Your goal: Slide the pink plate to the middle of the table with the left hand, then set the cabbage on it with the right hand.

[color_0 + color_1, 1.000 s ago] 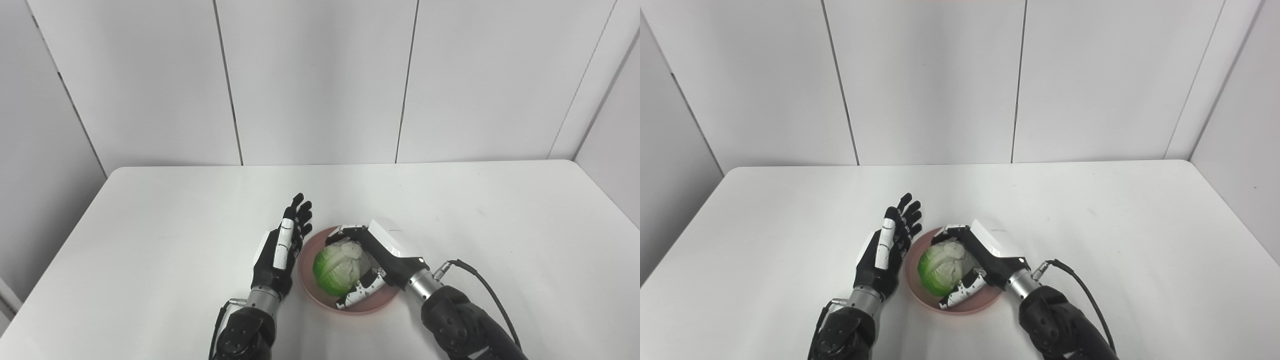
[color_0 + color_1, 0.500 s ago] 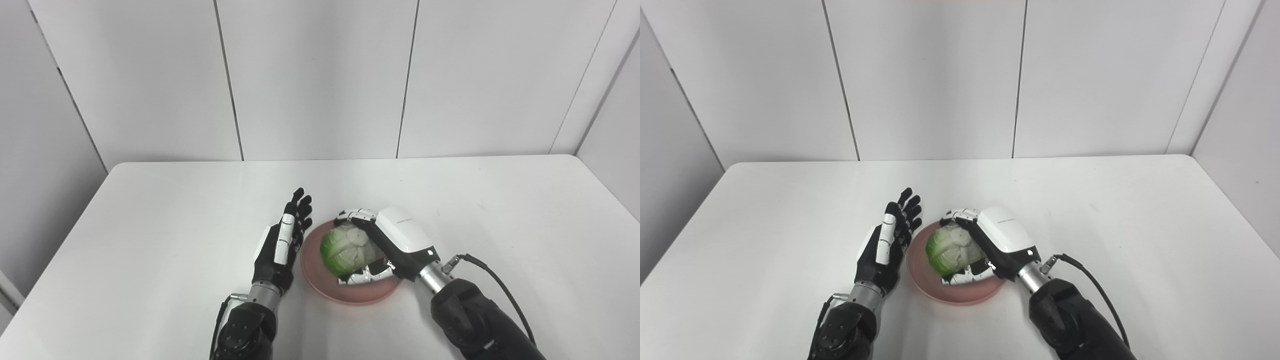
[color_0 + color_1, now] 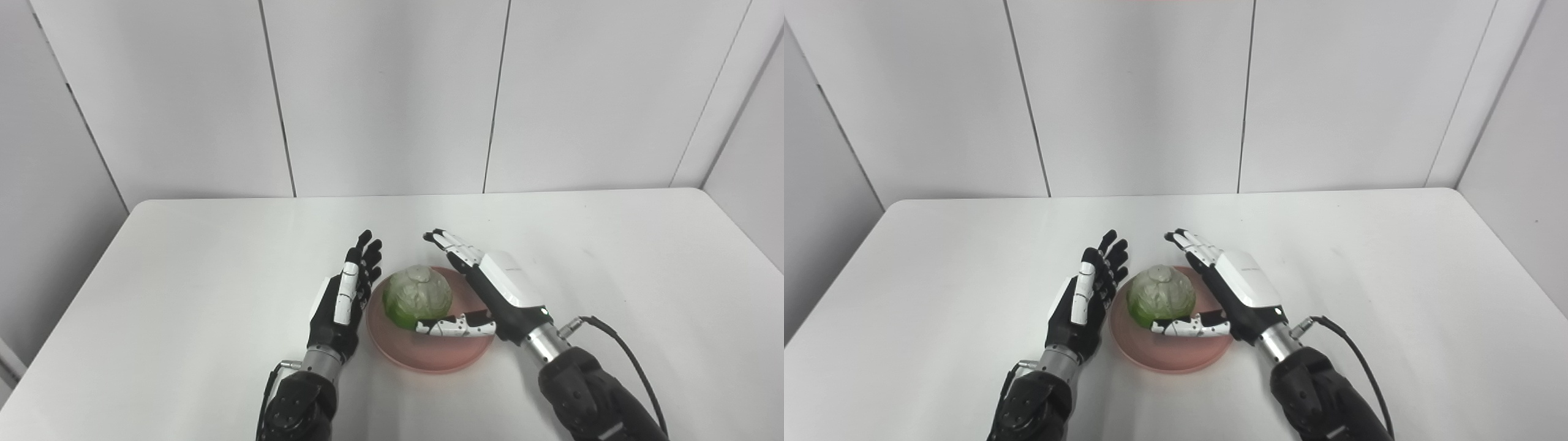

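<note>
I see one white table (image 3: 184, 294) carrying one pink plate (image 3: 429, 358), near its middle toward the front edge. One cabbage (image 3: 418, 295) sits on the plate's left-rear part, green side down, pale top up. I have two hands in view. The right hand (image 3: 490, 294) is spread wide just right of the cabbage, fingers (image 3: 450, 244) extended past it, thumb lying beside its front; it grips nothing. The left hand (image 3: 343, 300) stands flat and spread just left of the plate rim, holding nothing.
</note>
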Controlling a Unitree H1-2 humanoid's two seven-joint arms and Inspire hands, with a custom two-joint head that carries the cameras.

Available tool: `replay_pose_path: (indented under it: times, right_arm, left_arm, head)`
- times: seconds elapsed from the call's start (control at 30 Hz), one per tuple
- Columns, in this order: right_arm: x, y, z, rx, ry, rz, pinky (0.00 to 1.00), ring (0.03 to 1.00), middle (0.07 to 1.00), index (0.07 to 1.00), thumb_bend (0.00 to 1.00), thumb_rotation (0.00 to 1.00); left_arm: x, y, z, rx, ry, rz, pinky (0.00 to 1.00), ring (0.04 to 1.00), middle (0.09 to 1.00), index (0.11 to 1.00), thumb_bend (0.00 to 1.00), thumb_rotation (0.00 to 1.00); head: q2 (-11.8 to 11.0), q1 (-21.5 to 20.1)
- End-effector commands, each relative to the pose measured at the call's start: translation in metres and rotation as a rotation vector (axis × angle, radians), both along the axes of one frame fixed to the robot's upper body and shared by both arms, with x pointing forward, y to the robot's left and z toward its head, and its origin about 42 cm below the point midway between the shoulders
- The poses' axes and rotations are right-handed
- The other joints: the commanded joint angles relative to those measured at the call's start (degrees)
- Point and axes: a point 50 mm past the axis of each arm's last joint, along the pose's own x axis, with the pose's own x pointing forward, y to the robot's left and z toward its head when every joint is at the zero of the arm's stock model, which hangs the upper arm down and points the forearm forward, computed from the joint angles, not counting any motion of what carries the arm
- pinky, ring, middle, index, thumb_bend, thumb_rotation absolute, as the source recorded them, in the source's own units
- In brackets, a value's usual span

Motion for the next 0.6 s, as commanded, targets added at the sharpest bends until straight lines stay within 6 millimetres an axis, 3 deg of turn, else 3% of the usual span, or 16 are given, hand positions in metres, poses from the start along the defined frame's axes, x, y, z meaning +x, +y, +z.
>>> replay_pose_path:
  times: [0.0, 0.13, 0.23, 0.33, 0.57]
  right_arm:
    - [-0.003, 0.004, 0.014, 0.138, -0.051, -0.006, 0.84, 0.950, 0.991, 0.983, 0.76, 0.78]
    - [-0.012, 0.004, 0.000, 0.341, 0.050, -0.077, 0.88, 0.980, 1.000, 0.999, 0.74, 0.81]
    - [-0.015, 0.003, -0.008, 0.476, 0.107, -0.124, 0.98, 0.998, 1.000, 1.000, 0.67, 0.92]
    - [-0.015, 0.003, -0.013, 0.621, 0.157, -0.135, 1.00, 1.000, 1.000, 1.000, 0.68, 0.95]
    - [-0.010, 0.002, -0.014, 0.787, 0.158, -0.124, 1.00, 1.000, 1.000, 1.000, 0.64, 0.92]
  left_arm:
    - [-0.003, 0.010, 0.000, 0.035, -0.005, 0.003, 1.00, 1.000, 0.982, 0.983, 0.78, 1.00]
    - [-0.003, 0.018, 0.002, 0.049, -0.010, 0.011, 1.00, 1.000, 0.986, 0.985, 0.78, 1.00]
    - [-0.003, 0.022, 0.001, 0.055, -0.014, 0.018, 1.00, 1.000, 0.993, 0.994, 0.79, 1.00]
    - [-0.004, 0.026, 0.000, 0.061, -0.016, 0.030, 1.00, 1.000, 1.000, 1.000, 0.78, 1.00]
    - [-0.005, 0.036, -0.001, 0.073, -0.033, 0.067, 1.00, 1.000, 1.000, 1.000, 0.77, 1.00]
  head:
    - [0.0, 0.0]
    - [0.0, 0.1]
    - [0.1, -0.1]
    - [0.1, -0.4]
    - [0.0, -0.6]
